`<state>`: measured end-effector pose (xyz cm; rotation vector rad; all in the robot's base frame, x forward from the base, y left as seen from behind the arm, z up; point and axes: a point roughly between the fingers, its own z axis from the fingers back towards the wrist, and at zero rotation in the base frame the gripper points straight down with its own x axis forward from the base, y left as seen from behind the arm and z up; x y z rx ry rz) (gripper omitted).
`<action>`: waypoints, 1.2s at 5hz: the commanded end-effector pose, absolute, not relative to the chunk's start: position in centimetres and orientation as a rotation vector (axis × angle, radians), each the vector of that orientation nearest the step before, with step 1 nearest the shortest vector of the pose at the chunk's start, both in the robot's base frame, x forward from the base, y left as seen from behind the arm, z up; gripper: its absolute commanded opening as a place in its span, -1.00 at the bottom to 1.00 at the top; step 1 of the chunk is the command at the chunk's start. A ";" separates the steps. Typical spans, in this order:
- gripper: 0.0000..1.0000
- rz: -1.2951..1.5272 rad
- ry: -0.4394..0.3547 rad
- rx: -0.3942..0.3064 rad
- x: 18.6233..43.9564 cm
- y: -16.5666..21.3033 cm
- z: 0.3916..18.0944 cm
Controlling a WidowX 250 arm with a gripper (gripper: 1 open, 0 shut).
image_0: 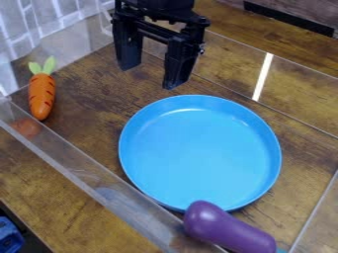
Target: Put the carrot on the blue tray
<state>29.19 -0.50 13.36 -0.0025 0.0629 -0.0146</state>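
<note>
The carrot [42, 92] is a small orange toy with a light green top, lying at the far left of the wooden table. The blue tray [200, 151] is a large round plate in the middle of the view, with nothing on it. My gripper [153, 57] hangs from the top of the view, pointing down, above the table just beyond the tray's far-left rim. Its two black fingers [126, 45] stand wide apart, open with nothing between them. The carrot lies well to the left of the gripper.
A glossy purple eggplant-like toy [226, 229] lies at the bottom, just past the tray's near rim. A clear plastic wall [79, 163] runs along the front left, and another [310, 203] rises at the right.
</note>
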 end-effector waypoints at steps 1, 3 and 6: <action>1.00 0.001 0.074 -0.006 28.8 0.0 13.0; 1.00 -0.013 0.091 -0.012 27.5 2.2 13.3; 1.00 0.001 0.078 -0.026 27.8 3.3 13.8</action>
